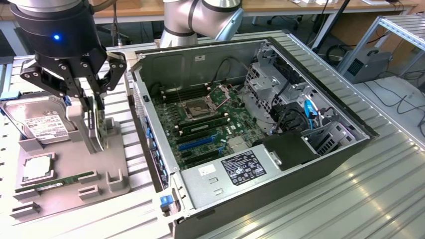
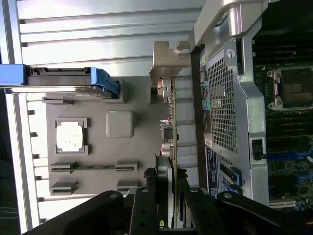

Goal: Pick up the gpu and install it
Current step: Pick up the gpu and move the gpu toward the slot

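Observation:
The gpu (image 1: pixel 99 130) stands on edge in a holder of the grey parts tray (image 1: pixel 73 201) at the exterior view's left. It is a thin dark card. In the wrist view the gpu (image 2: pixel 169 129) shows edge-on, with its silver bracket (image 2: pixel 165 61) at the far end. My gripper (image 1: pixel 93 110) hangs straight over the card. In the wrist view my gripper (image 2: pixel 169 182) has its black fingers (image 2: pixel 157 178) pressed to both faces of the card, shut on it. Whether the card's lower edge has left the holder I cannot tell.
On the tray lie a hard drive (image 1: pixel 41 124), a CPU (image 1: pixel 37 168) and a green RAM stick (image 1: pixel 56 183). The open computer case (image 1: pixel 279 194) stands just to the exterior view's right of the tray, its motherboard (image 1: pixel 206 132) exposed. Its near wall (image 2: pixel 222 107) runs close beside the card.

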`<act>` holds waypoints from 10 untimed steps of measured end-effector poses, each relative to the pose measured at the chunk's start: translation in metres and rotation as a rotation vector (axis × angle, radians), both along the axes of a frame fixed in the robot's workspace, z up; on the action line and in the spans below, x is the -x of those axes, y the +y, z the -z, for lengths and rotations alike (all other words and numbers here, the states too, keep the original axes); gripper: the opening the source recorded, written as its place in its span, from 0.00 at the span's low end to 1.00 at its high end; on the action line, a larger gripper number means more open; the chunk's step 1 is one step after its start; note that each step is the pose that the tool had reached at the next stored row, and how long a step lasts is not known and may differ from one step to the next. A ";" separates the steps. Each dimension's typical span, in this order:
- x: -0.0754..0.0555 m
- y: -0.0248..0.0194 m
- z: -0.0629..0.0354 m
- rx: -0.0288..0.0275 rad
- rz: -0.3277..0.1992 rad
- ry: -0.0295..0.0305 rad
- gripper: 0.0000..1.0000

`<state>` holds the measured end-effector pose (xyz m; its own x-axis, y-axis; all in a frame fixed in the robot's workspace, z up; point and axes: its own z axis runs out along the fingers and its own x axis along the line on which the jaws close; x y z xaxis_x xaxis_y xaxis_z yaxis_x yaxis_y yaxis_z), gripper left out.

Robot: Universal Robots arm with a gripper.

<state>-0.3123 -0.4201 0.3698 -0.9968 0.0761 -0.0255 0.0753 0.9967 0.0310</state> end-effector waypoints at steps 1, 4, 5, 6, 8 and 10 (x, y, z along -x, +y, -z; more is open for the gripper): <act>0.000 0.0000 -0.0002 -0.0001 0.000 -0.0001 0.27; 0.000 0.0000 -0.0009 0.0000 0.000 0.0000 0.27; 0.000 0.0000 -0.0012 -0.0001 0.000 -0.0001 0.27; 0.000 0.0000 -0.0014 0.0000 0.000 -0.0001 0.27; 0.000 0.0000 -0.0019 0.0000 0.000 0.0000 0.27; 0.000 0.0000 -0.0023 0.0000 0.000 0.0000 0.27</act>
<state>-0.3124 -0.4201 0.3721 -0.9968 0.0761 -0.0255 0.0753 0.9967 0.0310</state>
